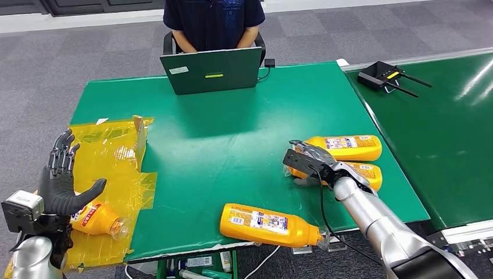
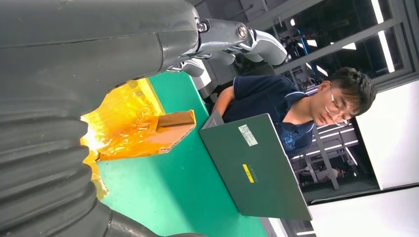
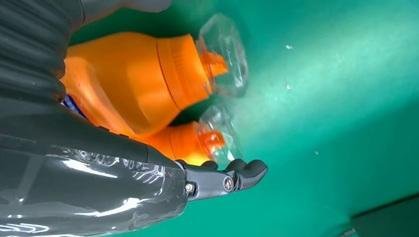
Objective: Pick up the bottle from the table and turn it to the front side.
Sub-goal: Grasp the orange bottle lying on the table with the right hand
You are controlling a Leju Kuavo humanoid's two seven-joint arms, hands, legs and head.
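Several orange bottles lie on the green table. Two lie side by side at the right, a far one and a near one. My right hand hovers over their cap ends with fingers apart. In the right wrist view the near bottle sits between the thumb and a finger, with the far bottle beside it; no firm grip is visible. A third bottle lies at the front edge. My left hand is raised, open and empty, above a fourth bottle on yellow film.
A person sits behind an open laptop at the far side. A cardboard piece stands on the film's edge. A second green table at the right carries a black router. A cable runs along my right arm.
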